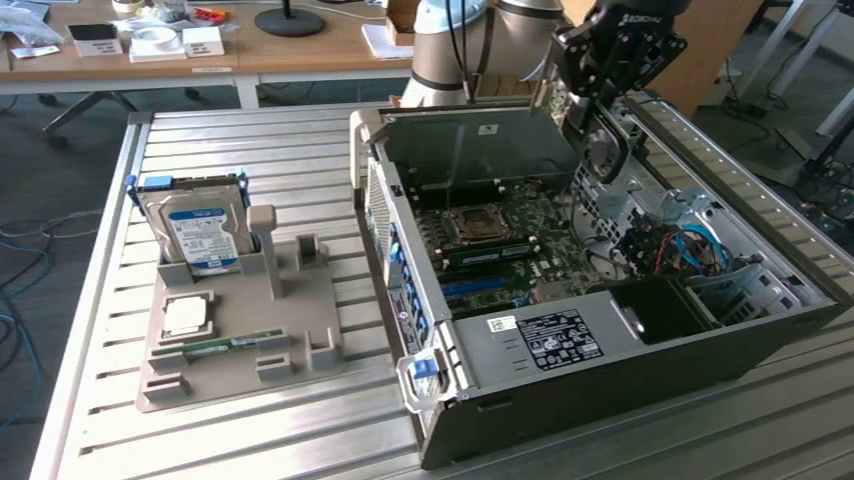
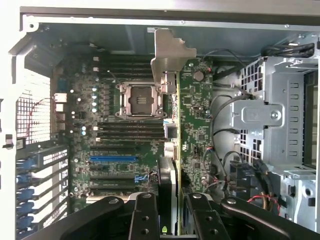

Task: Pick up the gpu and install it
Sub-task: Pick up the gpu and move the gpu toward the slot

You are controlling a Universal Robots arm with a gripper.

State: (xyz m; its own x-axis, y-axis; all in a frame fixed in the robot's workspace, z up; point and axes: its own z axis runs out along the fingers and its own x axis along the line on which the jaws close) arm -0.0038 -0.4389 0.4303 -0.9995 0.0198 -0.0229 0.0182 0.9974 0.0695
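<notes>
My gripper (image 1: 603, 95) hangs over the far side of the open computer case (image 1: 601, 370), shut on the gpu (image 1: 598, 140). The wrist view looks down the card's edge. There the gpu (image 2: 168, 55) is a thin card with a silvery bracket at its far end, clamped between my two black fingers (image 2: 145, 217), with the gripper (image 2: 172, 220) above the green motherboard (image 2: 125, 135). The card hangs above the board, beside the processor socket (image 2: 139, 100). A blue slot (image 2: 112, 158) lies open on the board.
On the slatted metal table at the exterior view's left, a grey holder (image 1: 234, 375) carries an upright hard drive (image 1: 200, 230), a processor chip (image 1: 187, 315) and a green memory stick (image 1: 220, 345). A drive cage (image 2: 272, 115) and loose cables (image 2: 235, 170) crowd one side of the case.
</notes>
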